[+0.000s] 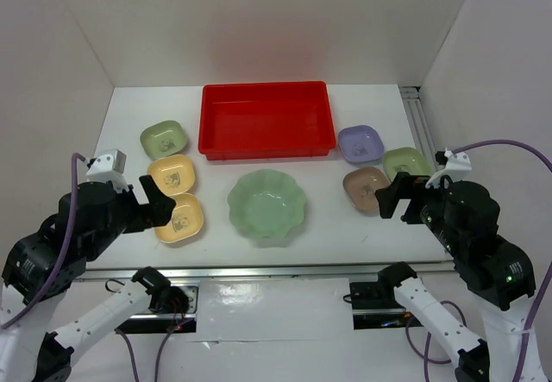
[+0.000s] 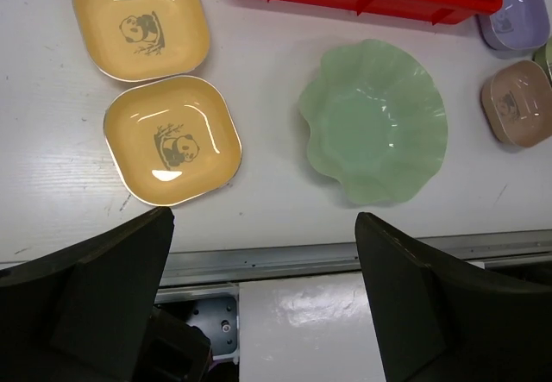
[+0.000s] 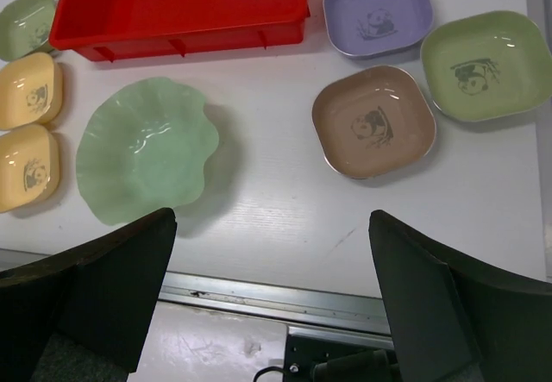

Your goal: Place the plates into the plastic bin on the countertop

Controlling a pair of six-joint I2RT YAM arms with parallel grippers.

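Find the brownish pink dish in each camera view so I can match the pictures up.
Top external: the brownish pink dish sits right of centre, at mid-height.
Left wrist: it is against the right edge, in the upper half.
Right wrist: it is right of centre, in the upper half.
Shared landmark: the large pale green scalloped dish lies to its left in all three views.

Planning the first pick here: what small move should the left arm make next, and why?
Probably lower the left gripper toward the near rim of the closest yellow dish. Its jaws stand open and empty, that dish lies just ahead of them, and the red bin holds nothing yet.
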